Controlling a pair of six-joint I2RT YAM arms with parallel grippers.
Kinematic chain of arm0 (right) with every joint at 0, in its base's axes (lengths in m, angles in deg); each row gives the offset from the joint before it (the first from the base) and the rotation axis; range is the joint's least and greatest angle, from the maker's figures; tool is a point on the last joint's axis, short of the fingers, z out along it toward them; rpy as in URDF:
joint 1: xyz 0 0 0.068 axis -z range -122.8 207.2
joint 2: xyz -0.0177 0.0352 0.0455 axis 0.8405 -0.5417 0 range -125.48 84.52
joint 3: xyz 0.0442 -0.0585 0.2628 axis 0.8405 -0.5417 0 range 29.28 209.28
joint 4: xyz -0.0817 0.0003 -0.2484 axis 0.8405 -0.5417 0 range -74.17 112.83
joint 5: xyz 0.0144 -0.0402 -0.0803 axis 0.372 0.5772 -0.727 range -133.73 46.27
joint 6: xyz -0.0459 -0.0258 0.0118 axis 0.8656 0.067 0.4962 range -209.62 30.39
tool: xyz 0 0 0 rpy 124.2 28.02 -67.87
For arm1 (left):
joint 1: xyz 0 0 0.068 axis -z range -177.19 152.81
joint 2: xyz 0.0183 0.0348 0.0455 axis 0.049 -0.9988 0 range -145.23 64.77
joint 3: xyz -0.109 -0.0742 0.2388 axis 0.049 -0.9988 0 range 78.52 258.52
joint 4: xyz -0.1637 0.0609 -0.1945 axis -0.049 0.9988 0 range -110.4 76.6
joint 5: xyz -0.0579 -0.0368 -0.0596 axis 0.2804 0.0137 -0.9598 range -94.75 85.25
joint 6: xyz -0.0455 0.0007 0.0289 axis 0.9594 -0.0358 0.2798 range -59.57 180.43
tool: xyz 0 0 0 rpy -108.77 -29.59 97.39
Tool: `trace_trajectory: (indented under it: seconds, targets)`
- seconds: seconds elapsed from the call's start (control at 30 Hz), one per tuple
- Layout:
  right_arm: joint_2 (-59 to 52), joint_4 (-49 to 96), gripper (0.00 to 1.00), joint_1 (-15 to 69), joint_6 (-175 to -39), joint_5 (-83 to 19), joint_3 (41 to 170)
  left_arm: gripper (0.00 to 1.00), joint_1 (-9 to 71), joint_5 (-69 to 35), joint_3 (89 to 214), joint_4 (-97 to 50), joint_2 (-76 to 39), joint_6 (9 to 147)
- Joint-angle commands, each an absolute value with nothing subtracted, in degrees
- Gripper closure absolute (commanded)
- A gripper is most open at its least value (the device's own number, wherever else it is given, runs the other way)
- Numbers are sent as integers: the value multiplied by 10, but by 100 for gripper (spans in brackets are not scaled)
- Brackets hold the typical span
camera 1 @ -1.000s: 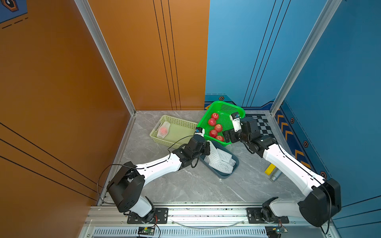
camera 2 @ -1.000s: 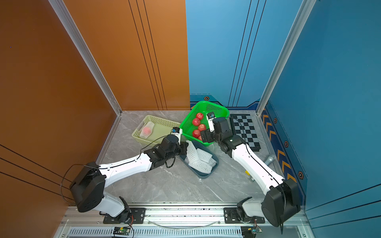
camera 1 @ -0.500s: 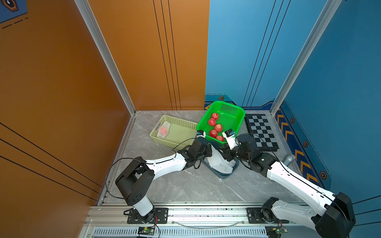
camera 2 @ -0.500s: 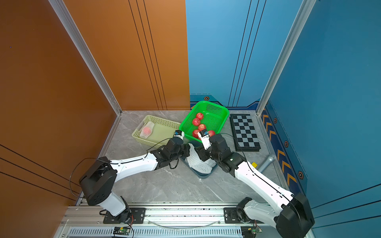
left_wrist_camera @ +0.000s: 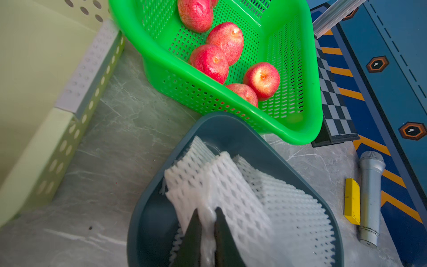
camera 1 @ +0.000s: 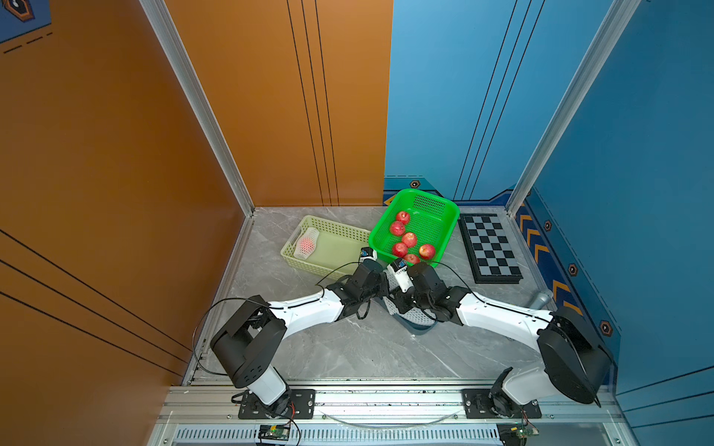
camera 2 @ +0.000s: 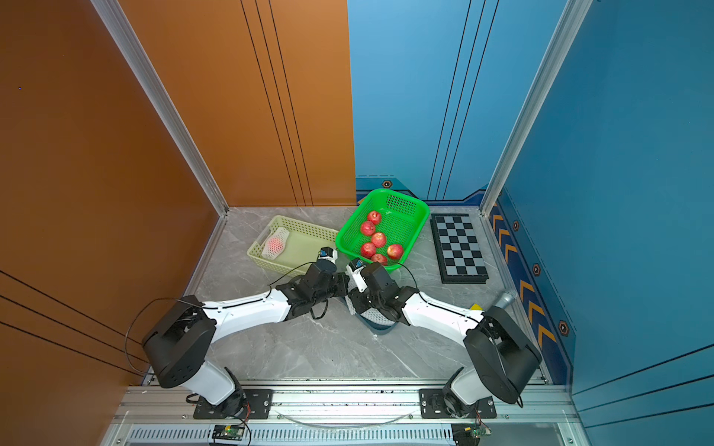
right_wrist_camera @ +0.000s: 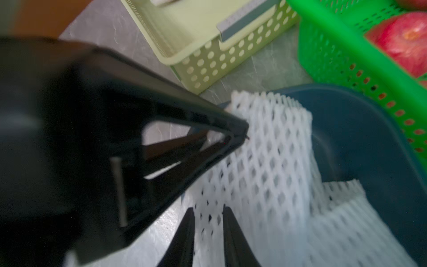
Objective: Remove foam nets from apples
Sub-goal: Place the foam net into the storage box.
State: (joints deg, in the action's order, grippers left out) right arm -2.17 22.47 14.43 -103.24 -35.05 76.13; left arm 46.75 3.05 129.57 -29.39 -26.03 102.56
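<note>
The left pincer (left_wrist_camera: 206,211) stood narrow, its two dark fingers closed on a fold of a white foam net (left_wrist_camera: 221,185), with foam filling the slit between them. The right pincer (right_wrist_camera: 208,209) was narrow too. It had another part of the same net between its fingers, and the mesh touched both of them. In the right wrist view the left pincer's tips met on the net's far edge, so the net lay spread between the two pincers. One end of it reached past the rim of a dark teal tub (left_wrist_camera: 231,129) on the grey counter (camera 1: 347,347). More foam nets (left_wrist_camera: 300,208) lay flat in that tub, under and beside it. In both top views the two wrists met head to head above the tub and hid most of it. Just behind the tub stood a green basket (camera 1: 425,195) with six bare red apples (camera 1: 409,239), clear of either pincer. A pale yellow basket (camera 1: 336,249) beside it held one netted apple (camera 1: 306,244) at its end away from the green basket, well apart from both arms.
</note>
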Motion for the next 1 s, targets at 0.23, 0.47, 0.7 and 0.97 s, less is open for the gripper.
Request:
trace_trajectory:
  seconds: [0.23,0.47,0.7,0.97]
  targets:
    - [-69,194,76,139,-1066,-431,760,66,425,8,1278,-286,-195,1023]
    - [-75,192,73,143,-1058,-420,767,36,376,7,1268,-245,-136,1003]
    - [-132,168,72,153,-1053,-397,802,12,315,-6,1267,-202,-90,974]
    - [-119,152,71,152,-1039,-391,820,2,271,-11,1267,-178,-60,958]
